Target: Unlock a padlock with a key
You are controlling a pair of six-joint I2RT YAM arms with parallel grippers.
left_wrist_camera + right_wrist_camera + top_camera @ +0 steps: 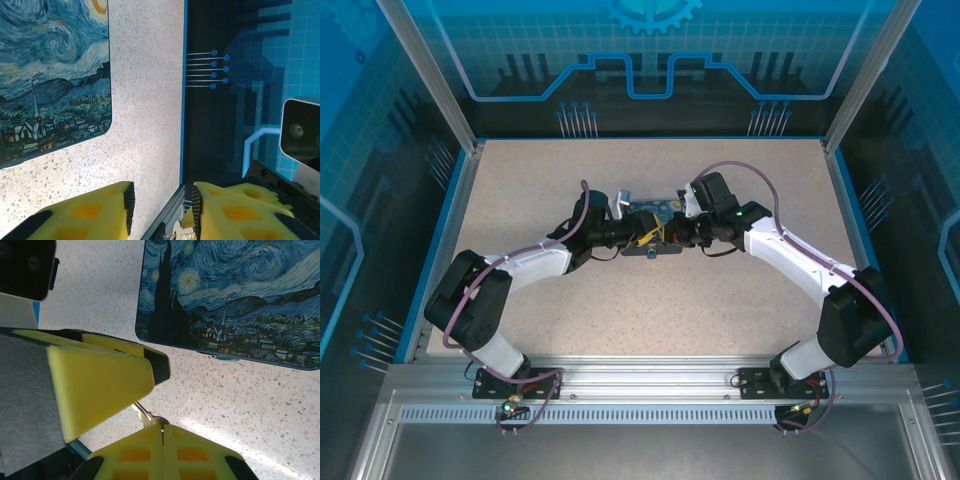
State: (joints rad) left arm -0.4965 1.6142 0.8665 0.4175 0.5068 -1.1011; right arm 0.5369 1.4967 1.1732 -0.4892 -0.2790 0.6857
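Observation:
My right gripper (162, 432) is shut on the key (145, 415), whose thin grey blade sticks out up and to the left. In the left wrist view the key (181, 229) sits in the gap of my left gripper (162, 212), close to its right finger (235, 210). That gripper is open, and its other finger (90, 215) stands well clear of the key. From above, the left gripper (642, 238) and the right gripper (670, 236) meet tip to tip at the table's middle. The padlock can be seen from above.
A dark-blue box with a night-sky painting (655, 208) lies flat below the grippers, also as the box (50, 75) and the box (235, 300). Speckled tabletop (650, 320) spreads all round. Blue enclosure walls (460, 190) ring the table.

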